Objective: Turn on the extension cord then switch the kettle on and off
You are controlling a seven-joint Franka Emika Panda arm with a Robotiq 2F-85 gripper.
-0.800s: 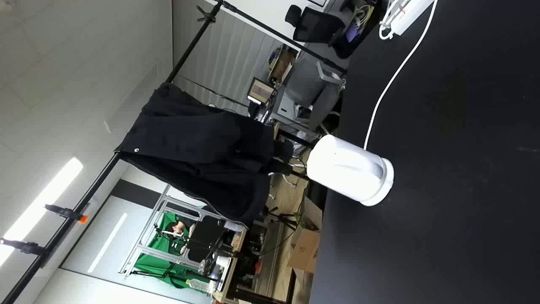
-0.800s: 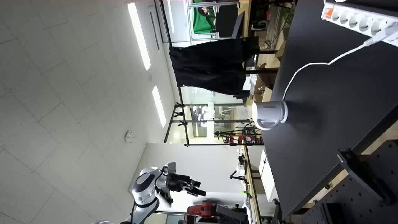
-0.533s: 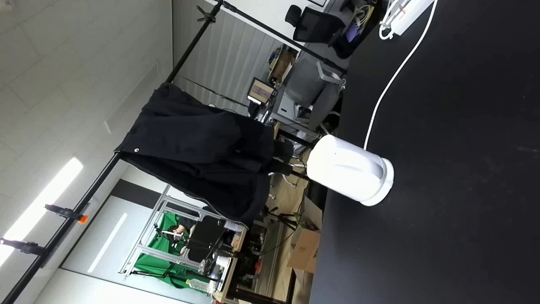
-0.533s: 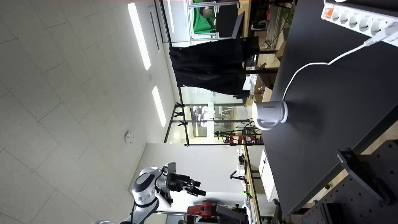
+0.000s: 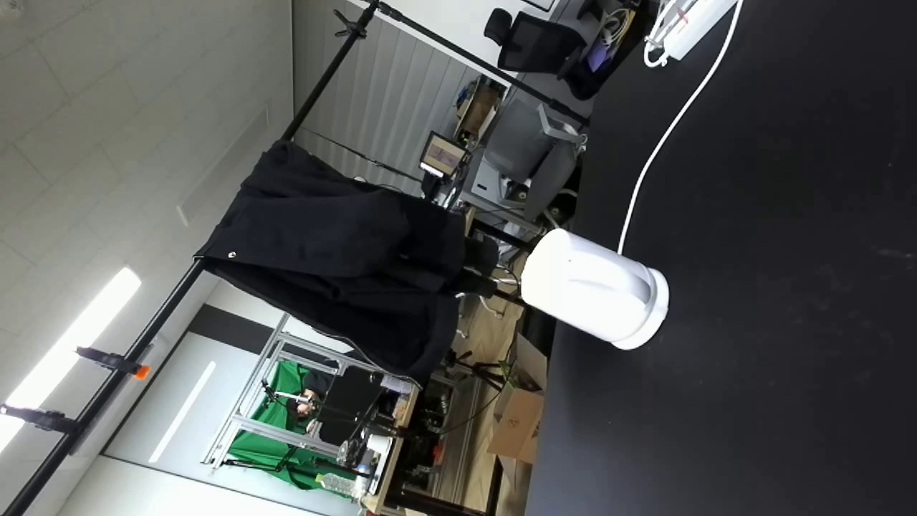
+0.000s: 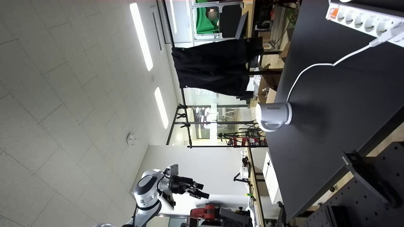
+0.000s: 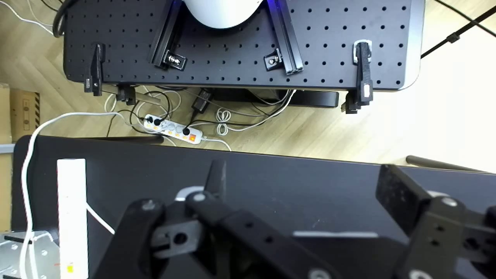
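The white kettle (image 5: 591, 290) stands upright on the black table; it also shows in an exterior view (image 6: 273, 114) with its handle. Its thin white cable runs to the extension cord. The extension cord (image 6: 359, 22) is a white block with several sockets, an orange switch at one end and a white plug near the other. Whether the switch is lit I cannot tell. It shows partly in an exterior view (image 5: 698, 25) and at the left of the wrist view (image 7: 72, 217). My gripper (image 6: 202, 191) is raised in the air, apart from both; its fingers (image 7: 302, 178) are spread and empty.
The black table (image 6: 328, 132) has a black bracket (image 6: 366, 176) by its edge. A dark perforated board (image 7: 317, 42) bears the robot base. A second power strip (image 7: 172, 130) with cables lies on the floor. A black cloth (image 5: 344, 229) hangs behind.
The arm, the kettle and the extension cord stay still. Only a person in the far background moves slightly.
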